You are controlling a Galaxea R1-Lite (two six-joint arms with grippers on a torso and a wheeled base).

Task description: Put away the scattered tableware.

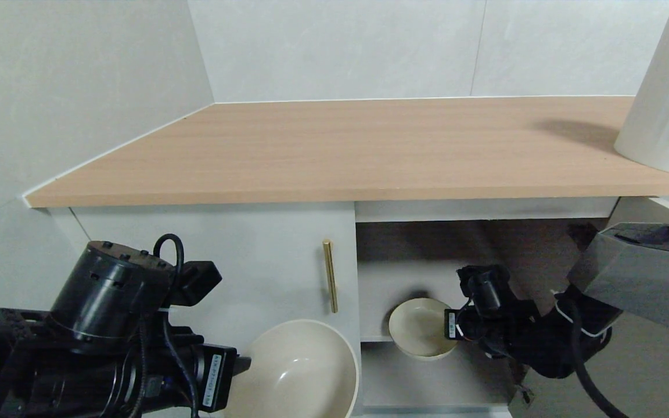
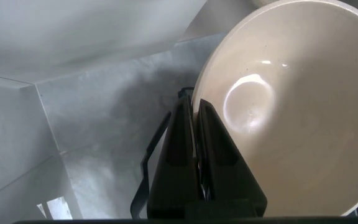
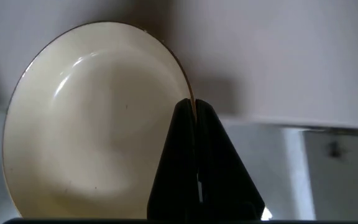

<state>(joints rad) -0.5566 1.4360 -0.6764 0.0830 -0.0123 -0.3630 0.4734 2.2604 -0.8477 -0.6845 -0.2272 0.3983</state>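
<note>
Since the right gripper (image 1: 455, 325) is clamped on the rim of the small bowl (image 1: 418, 328) inside the open cabinet bay (image 1: 427, 249), we judge the step in hand to be setting that bowl on the shelf (image 1: 421, 377). In the head view we cannot tell whether the bowl touches the shelf. We would lower it gently, level it, and release only once it rests flat, keeping well clear of the door edge at its nine o'clock. The left gripper (image 1: 240, 364) pinches the large bowl (image 1: 299, 371) at six o'clock of the scene, in front of the shut door with the gold handle (image 1: 329, 276). We would keep this bowl where it is until the bay is free.

In the left wrist view, the left gripper (image 2: 196, 115) is shut tight on the large bowl (image 2: 278, 106), with the rim between its fingers.

In the right wrist view, the right gripper (image 3: 192, 109) likewise grips the small bowl (image 3: 98, 118) by its rim.

Above the cabinet, the wooden countertop (image 1: 369, 151) runs along pale walls, and a white lampshade (image 1: 665, 98) stands at two o'clock.
</note>
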